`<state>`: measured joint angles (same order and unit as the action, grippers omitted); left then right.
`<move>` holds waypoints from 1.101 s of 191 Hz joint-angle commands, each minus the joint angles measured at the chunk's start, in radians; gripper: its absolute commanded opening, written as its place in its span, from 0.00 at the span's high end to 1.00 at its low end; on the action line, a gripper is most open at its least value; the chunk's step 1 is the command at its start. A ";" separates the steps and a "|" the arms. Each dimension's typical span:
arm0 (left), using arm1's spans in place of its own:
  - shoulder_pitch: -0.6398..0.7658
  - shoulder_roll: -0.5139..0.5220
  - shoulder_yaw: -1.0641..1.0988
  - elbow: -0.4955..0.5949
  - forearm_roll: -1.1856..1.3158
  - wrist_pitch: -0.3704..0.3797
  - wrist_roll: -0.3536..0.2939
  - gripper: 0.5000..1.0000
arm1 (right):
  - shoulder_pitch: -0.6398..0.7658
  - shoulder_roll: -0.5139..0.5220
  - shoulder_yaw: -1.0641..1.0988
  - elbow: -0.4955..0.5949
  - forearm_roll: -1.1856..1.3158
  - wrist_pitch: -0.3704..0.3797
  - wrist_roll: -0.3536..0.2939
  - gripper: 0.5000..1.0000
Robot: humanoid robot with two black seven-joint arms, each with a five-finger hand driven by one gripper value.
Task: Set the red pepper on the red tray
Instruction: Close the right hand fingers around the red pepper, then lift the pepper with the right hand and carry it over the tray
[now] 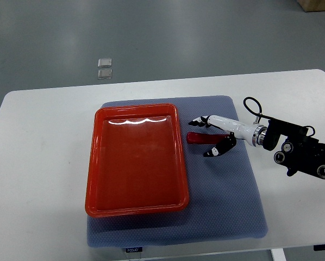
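A red pepper [199, 138], long and thin, lies on the blue-grey mat [227, 201] just right of the red tray [97, 163]. The tray holds nothing. My right hand [207, 136] reaches in from the right edge and hovers at the pepper. Its fingers [198, 122] are spread above the pepper and its thumb [218, 149] is below it, so the pepper's right end sits between them without being clamped. The left arm does not show.
The mat lies on a white table [37, 163] and the tray rests on the mat's left half. Two small clear square objects [105, 67] lie on the grey floor beyond the table's far edge.
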<state>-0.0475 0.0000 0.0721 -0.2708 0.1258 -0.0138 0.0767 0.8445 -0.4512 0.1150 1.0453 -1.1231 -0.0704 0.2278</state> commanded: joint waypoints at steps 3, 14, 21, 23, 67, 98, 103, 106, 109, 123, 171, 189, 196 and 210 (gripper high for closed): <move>0.000 0.000 0.002 -0.001 0.000 0.000 0.000 0.00 | -0.005 0.000 0.000 -0.005 -0.009 0.000 -0.001 0.34; 0.000 0.000 0.002 -0.001 0.000 0.000 0.000 0.00 | -0.009 0.000 0.000 -0.007 -0.011 0.000 0.001 0.44; 0.000 0.000 0.002 -0.001 0.000 0.000 0.000 0.00 | -0.009 0.000 -0.002 -0.007 -0.011 0.000 -0.001 0.55; 0.000 0.000 0.002 -0.001 0.000 0.000 0.000 0.00 | -0.009 0.000 -0.002 -0.007 -0.011 0.000 -0.001 0.57; 0.000 0.000 0.000 -0.001 0.000 0.000 0.000 0.00 | -0.007 0.000 -0.002 -0.013 -0.047 -0.002 -0.004 1.00; 0.000 0.000 0.002 -0.001 0.000 0.000 0.000 0.00 | -0.005 -0.001 -0.002 -0.014 -0.052 -0.002 -0.005 1.00; 0.000 0.000 0.002 -0.001 0.000 0.000 0.000 0.00 | -0.002 -0.001 -0.002 -0.014 -0.052 0.000 -0.005 1.00; 0.000 0.000 0.002 -0.001 0.000 0.000 0.000 0.00 | -0.002 -0.001 -0.002 -0.014 -0.052 0.000 -0.005 1.00; 0.000 0.000 0.002 -0.001 0.000 0.000 0.000 0.00 | 0.001 -0.003 0.000 -0.014 -0.052 0.000 -0.005 1.00; 0.000 0.000 0.002 -0.001 0.000 0.000 0.000 0.00 | 0.005 -0.009 0.000 -0.014 -0.052 0.000 -0.005 1.00; 0.000 0.000 0.002 -0.001 0.000 0.000 0.000 0.00 | 0.048 -0.024 0.003 -0.014 -0.047 0.003 -0.004 1.00; 0.000 0.000 0.002 -0.001 0.000 0.000 0.000 0.00 | 0.079 -0.043 0.003 -0.014 -0.041 0.007 -0.004 1.00; 0.000 0.000 0.002 -0.001 0.000 0.000 0.000 0.00 | 0.097 -0.044 0.003 -0.014 -0.038 0.009 -0.004 1.00; 0.000 0.000 0.002 -0.001 0.000 0.000 0.000 0.00 | 0.126 -0.047 0.003 -0.014 -0.035 0.012 -0.004 1.00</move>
<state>-0.0475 0.0000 0.0737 -0.2715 0.1258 -0.0138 0.0767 0.9340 -0.4932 0.1183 1.0307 -1.1628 -0.0628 0.2238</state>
